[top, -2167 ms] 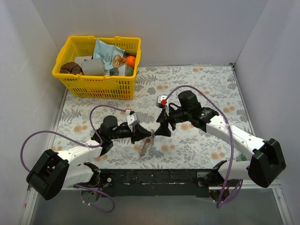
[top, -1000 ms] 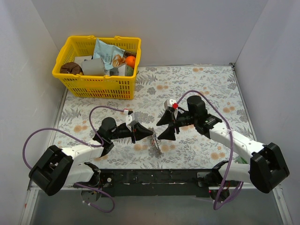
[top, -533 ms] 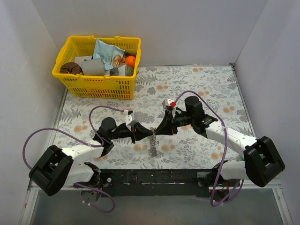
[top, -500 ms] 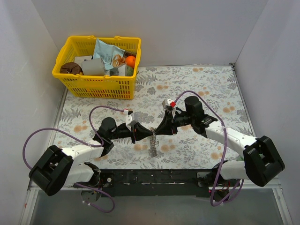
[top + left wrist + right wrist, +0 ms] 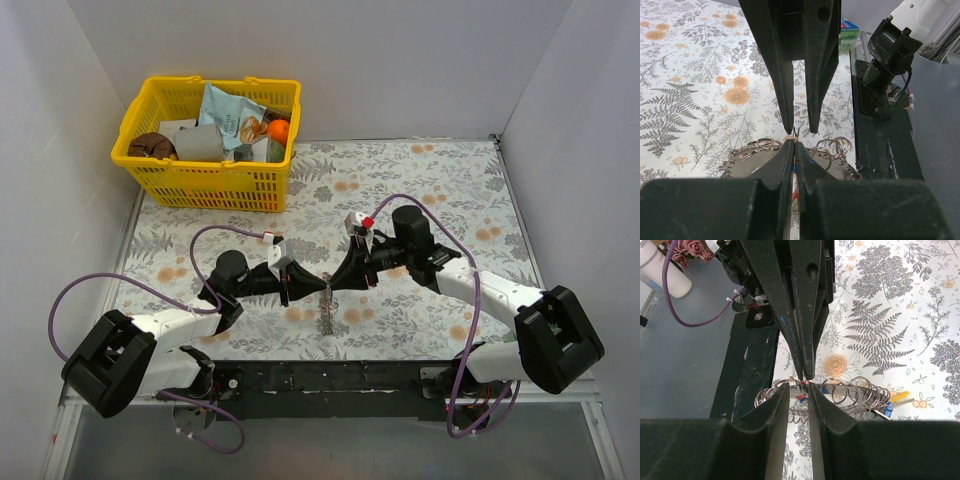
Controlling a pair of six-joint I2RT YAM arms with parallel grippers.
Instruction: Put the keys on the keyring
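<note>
The keyring (image 5: 326, 305), a silver scalloped disc fringed with small wire rings, hangs edge-on above the mat between my two grippers. My left gripper (image 5: 318, 285) is shut on its upper edge; in the left wrist view the disc (image 5: 747, 162) spreads to both sides of the closed tips (image 5: 794, 144). My right gripper (image 5: 336, 282) meets it tip to tip, jaws narrowed to a small gap (image 5: 799, 386) astride a thin metal piece that touches one finger only. Of the keys, a red and blue sliver (image 5: 799, 398) and a blue cap (image 5: 888, 410) show by the rings (image 5: 850, 390).
A yellow basket (image 5: 215, 185) of packets and an orange stands at the back left. The flowered mat (image 5: 430, 180) is walled in white on three sides. A black rail (image 5: 330, 378) carries both arm bases at the near edge. A green box (image 5: 850, 37) lies near the right base.
My right gripper has stayed close to the left gripper's tip and its jaws have narrowed from wide apart. The left gripper has held still with the keyring.
</note>
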